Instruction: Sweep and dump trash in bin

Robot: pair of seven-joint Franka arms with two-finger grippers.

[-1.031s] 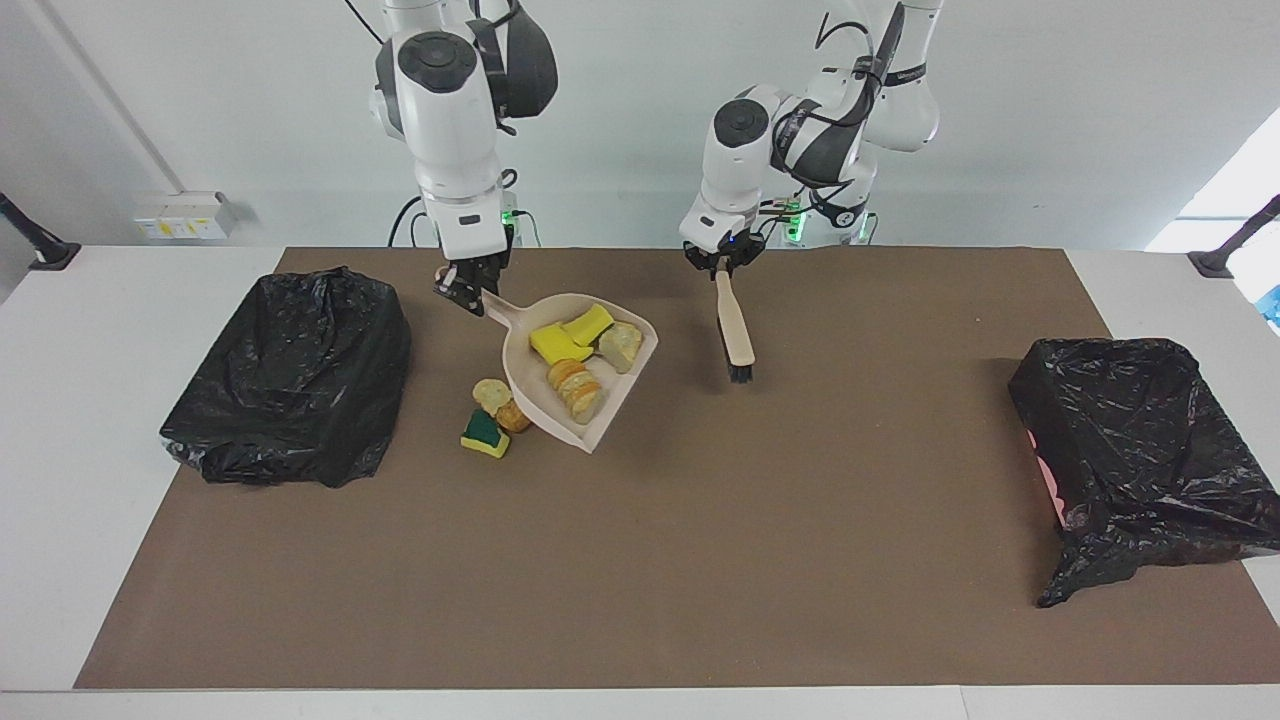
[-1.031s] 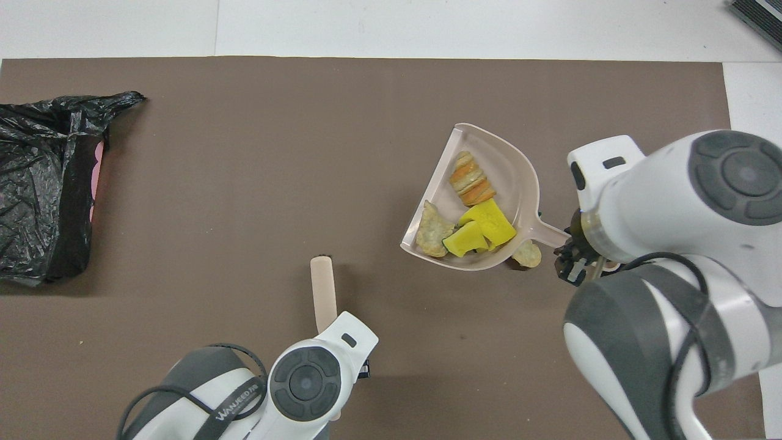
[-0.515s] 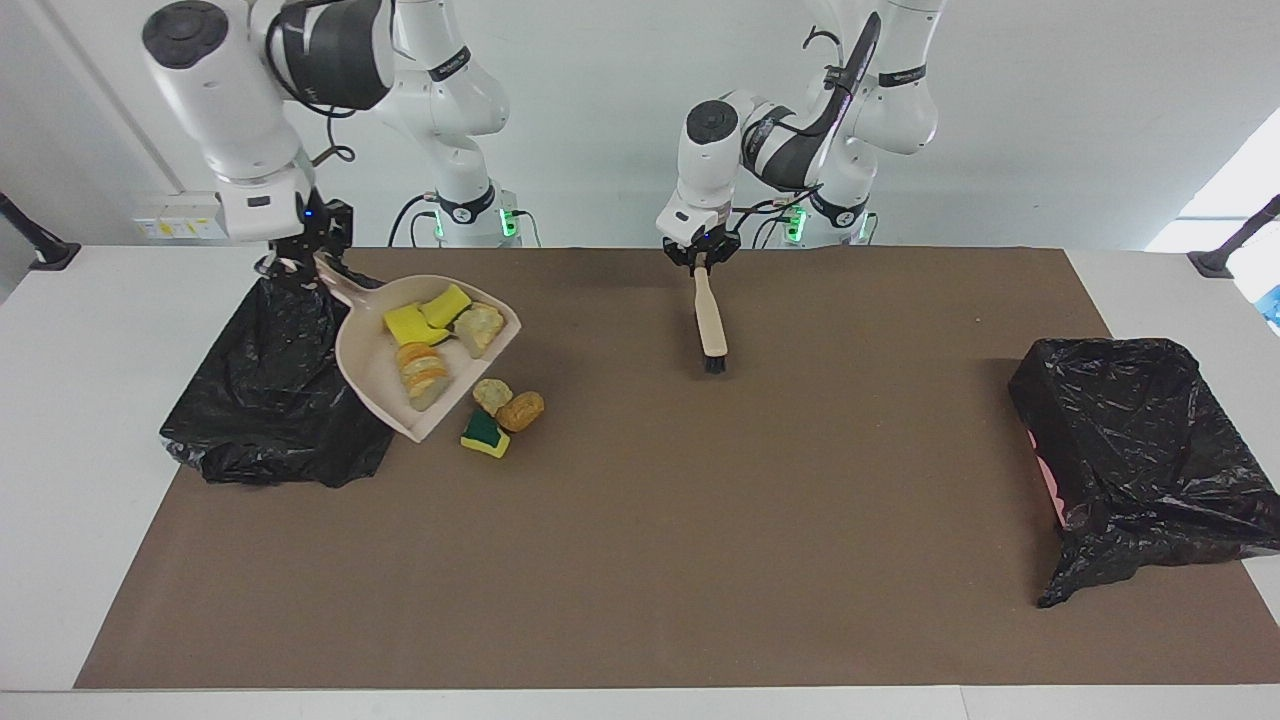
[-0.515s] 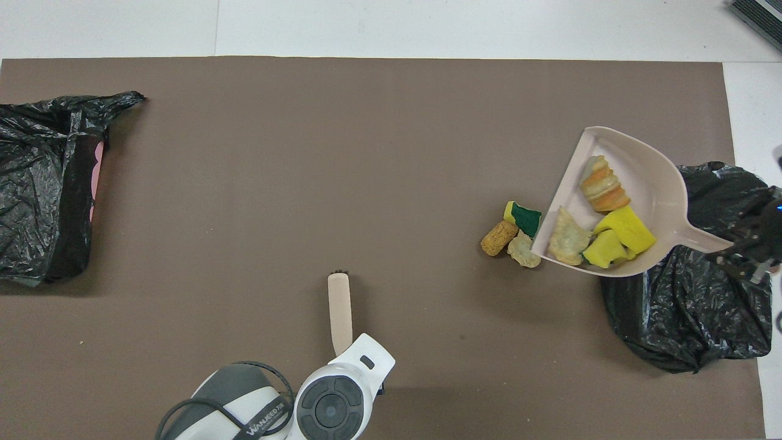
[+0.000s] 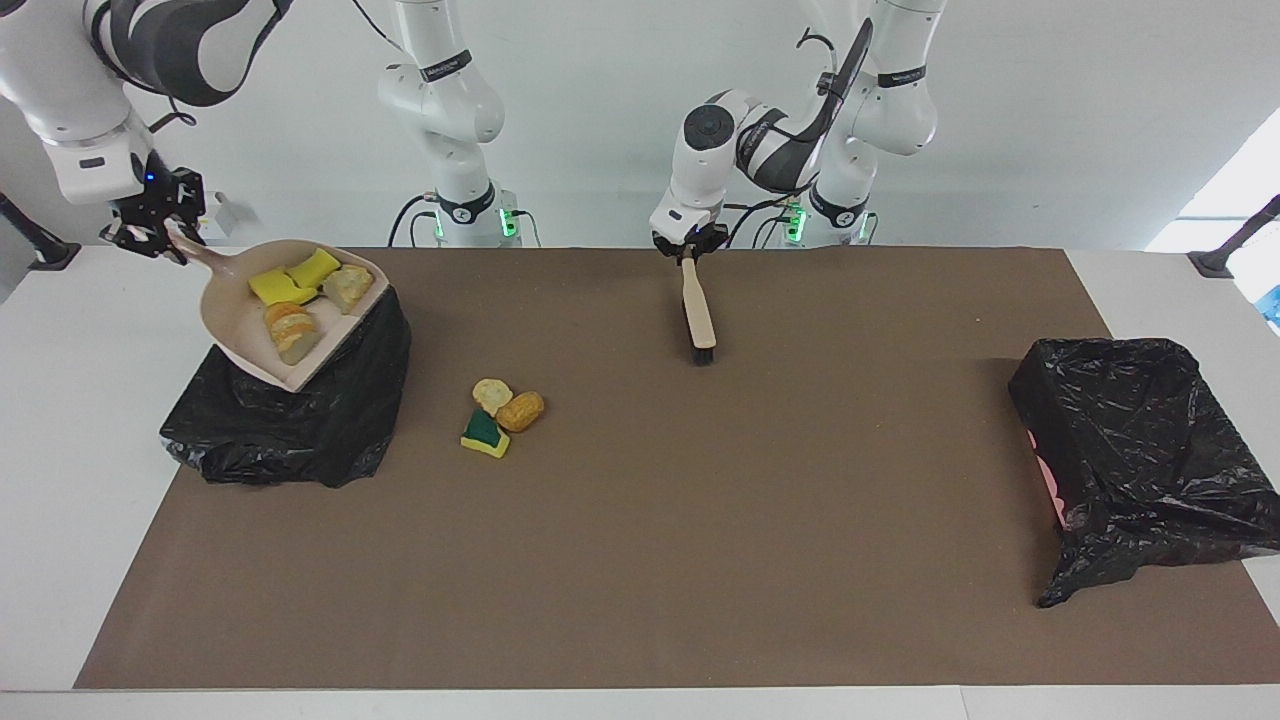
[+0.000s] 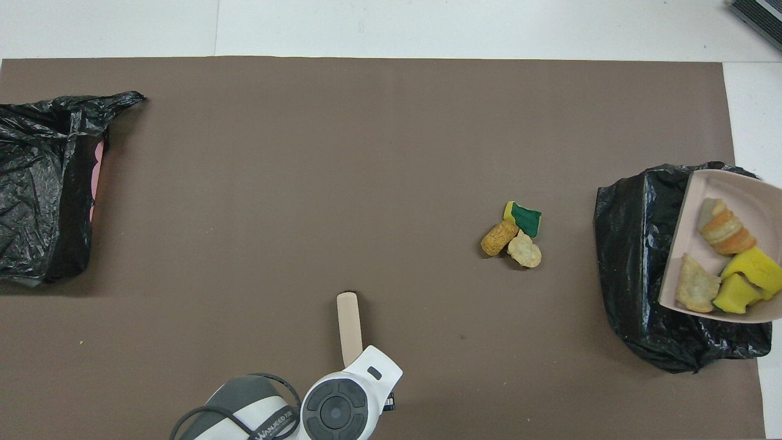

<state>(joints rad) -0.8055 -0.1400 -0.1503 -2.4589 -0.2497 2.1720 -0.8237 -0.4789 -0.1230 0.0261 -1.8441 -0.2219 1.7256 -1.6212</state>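
Observation:
My right gripper [image 5: 160,232] is shut on the handle of the beige dustpan [image 5: 232,318] and holds it up, tilted, over the black-lined bin [image 5: 300,420] at the right arm's end. The pan [image 6: 727,186] carries trash: yellow sponge chunks [image 5: 296,279] and bread-like lumps [image 5: 288,330]. Three trash pieces lie on the mat beside the bin: a green-topped sponge piece [image 5: 484,432], a pale lump [image 5: 491,393] and a golden lump [image 5: 522,410]; they also show in the overhead view [image 6: 512,235]. My left gripper [image 5: 688,252] is shut on the brush [image 5: 697,315], bristles down on the mat.
A second black-lined bin [image 5: 1130,450] stands at the left arm's end of the brown mat [image 5: 700,550]; it also shows in the overhead view [image 6: 36,183]. White table edges border the mat.
My right arm has carried the loaded dustpan from beside the loose trash up and over the bin. My left arm has drawn the brush a little toward the robots.

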